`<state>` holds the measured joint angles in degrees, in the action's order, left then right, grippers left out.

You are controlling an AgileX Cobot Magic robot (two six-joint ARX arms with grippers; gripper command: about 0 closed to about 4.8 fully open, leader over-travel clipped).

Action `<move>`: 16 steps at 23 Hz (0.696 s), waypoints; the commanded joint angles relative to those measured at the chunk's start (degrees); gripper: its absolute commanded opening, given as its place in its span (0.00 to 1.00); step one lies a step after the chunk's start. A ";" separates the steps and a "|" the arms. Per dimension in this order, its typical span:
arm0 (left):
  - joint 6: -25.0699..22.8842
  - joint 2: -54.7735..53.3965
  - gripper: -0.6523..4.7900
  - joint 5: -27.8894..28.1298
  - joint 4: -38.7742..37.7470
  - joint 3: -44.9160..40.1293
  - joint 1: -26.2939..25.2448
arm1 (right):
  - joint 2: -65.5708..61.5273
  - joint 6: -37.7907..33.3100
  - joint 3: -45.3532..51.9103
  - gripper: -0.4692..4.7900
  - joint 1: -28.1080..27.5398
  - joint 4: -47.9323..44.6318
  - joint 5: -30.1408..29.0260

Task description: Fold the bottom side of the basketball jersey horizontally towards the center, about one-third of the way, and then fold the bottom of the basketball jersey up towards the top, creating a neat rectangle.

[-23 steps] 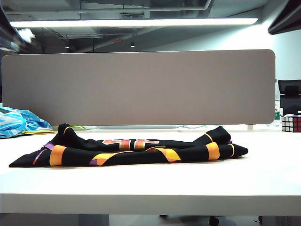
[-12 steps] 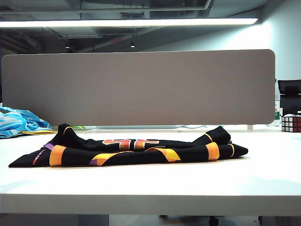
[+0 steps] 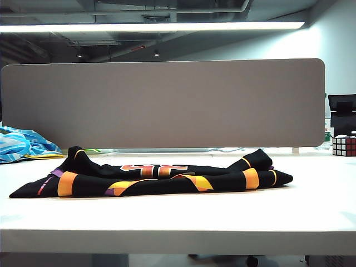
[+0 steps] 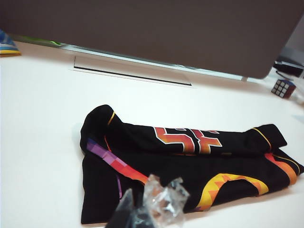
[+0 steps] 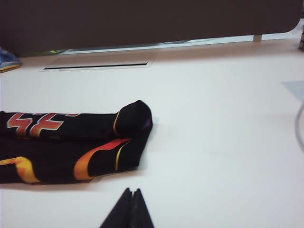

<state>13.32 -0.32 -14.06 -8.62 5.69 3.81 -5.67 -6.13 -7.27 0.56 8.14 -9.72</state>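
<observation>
The white table (image 3: 311, 211) carries the basketball jersey (image 3: 156, 178), folded into a long black bundle in front of the grey divider panel (image 3: 167, 103). The left gripper (image 4: 142, 213), jaws closed with crinkled clear wrap on the tips, hangs just short of the jersey's near edge. The right gripper (image 5: 129, 209), jaws pressed together, sits apart from the jersey's end. A Rubik's cube (image 3: 344, 146) stands far beyond it.

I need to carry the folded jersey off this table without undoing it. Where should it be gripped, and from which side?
Judging by its pose, grip the basketball jersey at both short ends, where the layers stack into thick rounded folds, coming in from the left and right sides with each tool sliding under the stack. The long near edge is looser and would likely unfold. Both tools, left and right, are shut, pulled back, and would need opening.
</observation>
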 commanded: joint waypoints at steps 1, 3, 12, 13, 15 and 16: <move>0.63 -0.09 0.11 0.11 4.63 -3.69 -0.07 | 3.54 0.20 2.86 0.10 -0.02 -2.01 4.42; 0.59 -0.09 0.11 -0.28 5.01 -5.29 -0.07 | 5.31 0.46 4.70 0.10 -0.02 -2.40 6.38; -16.66 -0.11 0.11 6.82 13.62 -5.27 -0.22 | 5.70 3.63 7.08 0.09 -0.04 -6.49 7.48; -17.35 -0.11 0.11 6.95 14.69 -5.27 -0.22 | 5.70 3.63 7.13 0.09 -0.04 -6.95 7.52; -17.40 -0.09 0.11 6.99 15.41 -5.27 -0.22 | 5.70 3.63 7.13 0.09 -0.04 -8.31 8.13; -17.40 -0.11 0.11 6.99 15.34 -5.27 -0.22 | 5.70 3.63 7.13 0.09 -0.04 -8.92 8.20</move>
<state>-3.44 -0.32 -7.27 5.87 0.34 3.64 -0.10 -2.70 -0.43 0.51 1.56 -2.20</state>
